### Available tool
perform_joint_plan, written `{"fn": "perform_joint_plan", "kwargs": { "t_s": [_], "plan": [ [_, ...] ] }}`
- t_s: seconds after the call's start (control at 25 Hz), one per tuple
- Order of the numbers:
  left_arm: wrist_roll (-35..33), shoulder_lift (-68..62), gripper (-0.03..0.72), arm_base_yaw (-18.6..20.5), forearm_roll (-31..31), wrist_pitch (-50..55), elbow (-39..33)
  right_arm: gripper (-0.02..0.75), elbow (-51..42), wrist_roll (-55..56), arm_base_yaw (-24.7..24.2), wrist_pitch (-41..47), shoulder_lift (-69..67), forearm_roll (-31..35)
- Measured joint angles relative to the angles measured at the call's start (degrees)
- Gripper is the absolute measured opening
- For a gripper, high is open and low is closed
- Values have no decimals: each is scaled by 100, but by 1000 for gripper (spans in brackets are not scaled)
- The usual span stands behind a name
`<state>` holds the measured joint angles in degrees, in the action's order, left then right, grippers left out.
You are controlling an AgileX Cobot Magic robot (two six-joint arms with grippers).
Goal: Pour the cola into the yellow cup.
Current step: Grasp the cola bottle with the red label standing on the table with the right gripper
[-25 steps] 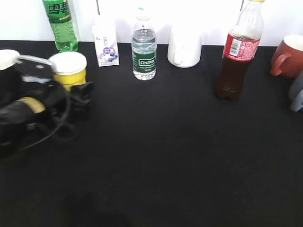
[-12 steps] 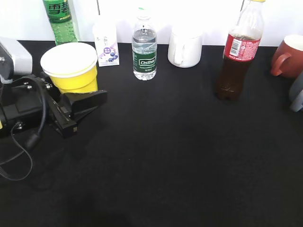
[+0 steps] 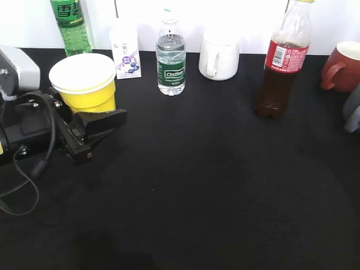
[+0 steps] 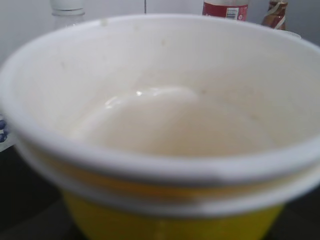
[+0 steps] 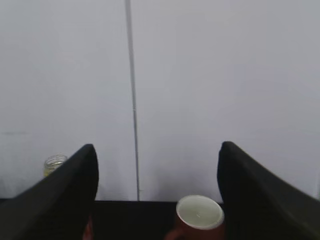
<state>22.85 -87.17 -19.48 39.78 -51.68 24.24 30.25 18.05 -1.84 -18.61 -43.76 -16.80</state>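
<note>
The yellow cup point(image 3: 85, 85) has a white rim and an empty white inside. It is held up off the black table at the left by my left gripper point(image 3: 101, 109). One black finger point(image 3: 100, 121) shows in front of the cup; the other is hidden behind it. The cup point(image 4: 165, 130) fills the left wrist view and hides the fingers there. The cola point(image 3: 282, 62), with a red label and a yellow cap, stands upright at the back right; its label point(image 4: 225, 7) shows past the cup's rim. My right gripper point(image 5: 156, 155) is open and empty, and out of the exterior view.
Along the back wall stand a green soda bottle point(image 3: 70, 27), a small carton point(image 3: 126, 53), a water bottle point(image 3: 171, 56), a white mug point(image 3: 219, 56) and a red mug point(image 3: 340, 67). The red mug point(image 5: 200, 216) lies ahead between my right fingers. A grey object point(image 3: 353, 109) is at the right edge.
A second ago the cup sat low at the far left; my left gripper has since lifted it up and toward the camera. In the last half second it has barely moved.
</note>
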Motion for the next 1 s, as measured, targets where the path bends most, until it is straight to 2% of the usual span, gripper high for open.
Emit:
{"fn": "perform_joint_plan", "kwargs": {
  "t_s": [0.08,0.12,0.2,0.36,0.48,0.6,1.0],
  "plan": [
    [0,0,440,0,0,18,0,566,0,1173,0,-748,-877,-1314],
    [0,0,440,0,0,18,0,566,0,1947,0,-1122,-1225,-2176],
    [0,0,440,0,0,18,0,566,-125,2679,4,-1815,-2026,-3260],
    [0,0,440,0,0,18,0,575,-253,2882,4,-2371,-3202,-4002],
    [0,0,440,0,0,18,0,639,-253,2810,4,-2505,-3706,-3797],
    [0,0,440,0,0,18,0,641,-207,2514,4,-2531,-4136,-3517],
    [0,0,440,0,-5,18,0,641,47,2038,4,-2935,-5041,-3448]
  ]
}}
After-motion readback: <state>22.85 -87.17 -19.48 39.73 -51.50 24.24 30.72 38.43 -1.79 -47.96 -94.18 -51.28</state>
